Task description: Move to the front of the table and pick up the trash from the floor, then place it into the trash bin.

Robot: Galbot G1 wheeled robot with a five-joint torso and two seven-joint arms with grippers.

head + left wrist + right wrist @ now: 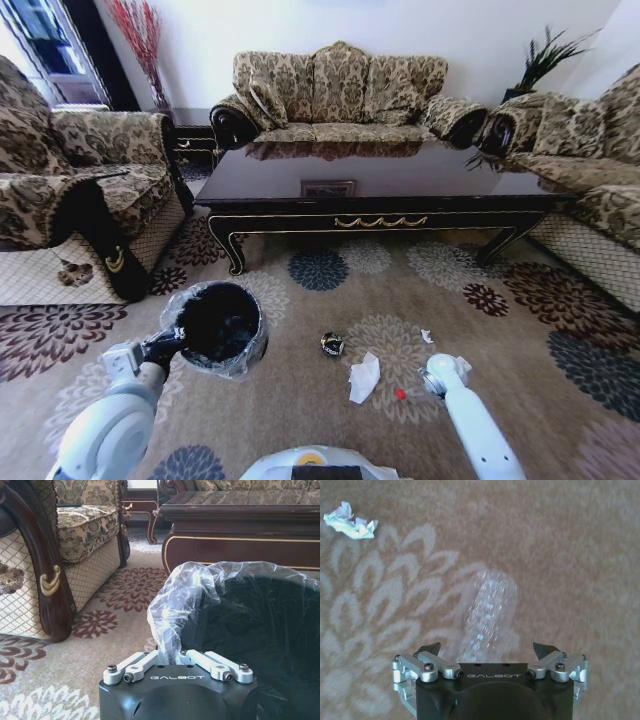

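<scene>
Pick-up step in hand: bottle being approached on the floor, bin held ready.

The right gripper [487,652] is held with fingers spread open on either side of the clear plastic bottle [487,617] on the carpet [420,280]; closing on it is judged the next need. The left gripper [175,655] is pinched on the trash bin [220,325] liner at the rim. Crumpled white paper [364,377] and a black-yellow piece [332,345] lie between bin and bottle, before the coffee table [400,185].

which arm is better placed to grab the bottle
Right. Its open claw hangs over the bottle on the carpet, fingers either side. The left claw is shut on the bin liner.
</scene>
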